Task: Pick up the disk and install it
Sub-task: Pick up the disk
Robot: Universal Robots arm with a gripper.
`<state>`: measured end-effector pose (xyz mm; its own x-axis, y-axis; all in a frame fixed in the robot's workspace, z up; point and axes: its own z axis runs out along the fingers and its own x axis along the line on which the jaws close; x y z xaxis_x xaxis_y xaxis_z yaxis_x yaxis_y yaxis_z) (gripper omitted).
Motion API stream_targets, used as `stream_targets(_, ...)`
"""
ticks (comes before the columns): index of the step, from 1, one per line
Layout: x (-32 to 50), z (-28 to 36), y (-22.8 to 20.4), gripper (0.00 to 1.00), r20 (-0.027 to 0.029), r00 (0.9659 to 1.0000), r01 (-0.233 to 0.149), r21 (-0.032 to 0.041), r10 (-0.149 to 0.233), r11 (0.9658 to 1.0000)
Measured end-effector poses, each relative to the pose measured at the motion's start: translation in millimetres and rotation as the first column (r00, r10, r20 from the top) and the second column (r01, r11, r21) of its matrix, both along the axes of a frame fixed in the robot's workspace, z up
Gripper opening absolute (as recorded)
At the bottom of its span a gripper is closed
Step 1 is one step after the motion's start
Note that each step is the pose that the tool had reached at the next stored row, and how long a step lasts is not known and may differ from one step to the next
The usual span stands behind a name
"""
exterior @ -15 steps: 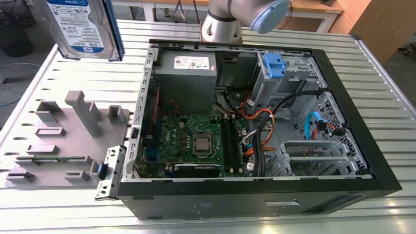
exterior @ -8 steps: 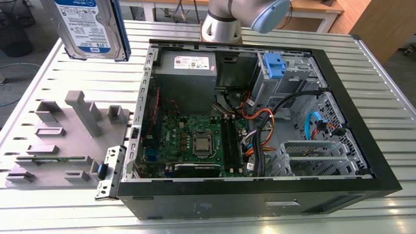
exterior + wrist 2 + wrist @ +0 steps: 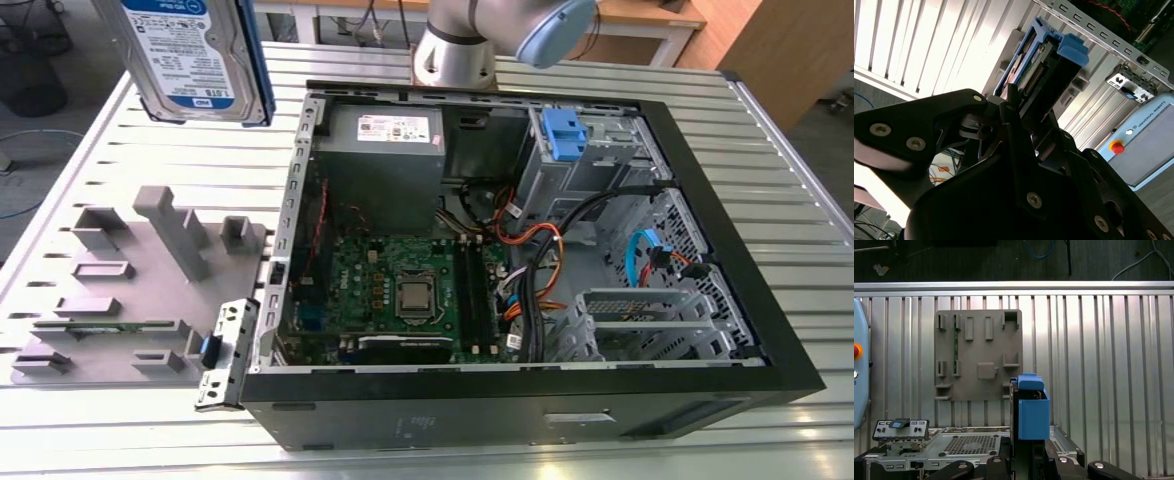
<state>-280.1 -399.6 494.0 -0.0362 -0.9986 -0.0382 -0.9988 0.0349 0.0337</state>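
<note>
Black gripper (image 3: 1029, 115) clamped on the disk (image 3: 1026, 62), held up clear of the slatted table (image 3: 134, 425).
From the exterior view, the disk (image 3: 187, 60) hangs upright with its label facing the camera, off to that view's left of the open computer case (image 3: 534, 405), outside it and above the grey fixture plate (image 3: 120, 270). Its blue carrier frame (image 3: 1033, 412) juts beyond the gripper in both wrist views.

Cable tangle (image 3: 531, 272) beside drive cage (image 3: 607, 165)

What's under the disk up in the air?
The disk hangs over the ribbed metal table, by a corner of the grey slotted tray. What lies straight beneath is covered by the disk itself.
</note>
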Motion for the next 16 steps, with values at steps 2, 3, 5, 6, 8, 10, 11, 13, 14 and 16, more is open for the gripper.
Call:
stream_targets(2,0.2,0.0,0.0,0.35,0.0,1.0,0.0,0.0,0.0,1.0)
stream_targets(3,0.2,0.0,0.0,0.35,0.0,1.0,0.0,0.0,0.0,1.0)
stream_targets(5,0.3,0.0,0.0,0.35,0.0,1.0,0.0,0.0,0.0,1.0)
stream_targets(6,0.6,0.0,0.0,0.35,-0.0001,1.0,0.0,0.0,0.0,1.0)
stream_targets(8,2.1,0.0,0.0,0.35,0.0,1.0,0.0,0.0,0.0,1.0)
stream_targets(10,4.6,0.0,0.0,0.35,0.0,1.0,0.0,0.0,0.0,1.0)
stream_targets(11,6.2,0.0,0.0,0.35,0.0,1.0,0.0,0.0,0.0,1.0)
stream_targets(13,9.6,0.0,0.0,0.35,0.0001,1.0,0.0,0.0,0.0,1.0)
stream_targets(14,11.2,0.0,0.0,0.35,0.0,1.0,0.0,0.0,0.0,1.0)
stream_targets(16,13.9,-0.1,0.0,0.35,0.0001,1.0,0.0,0.0,0.0,1.0)
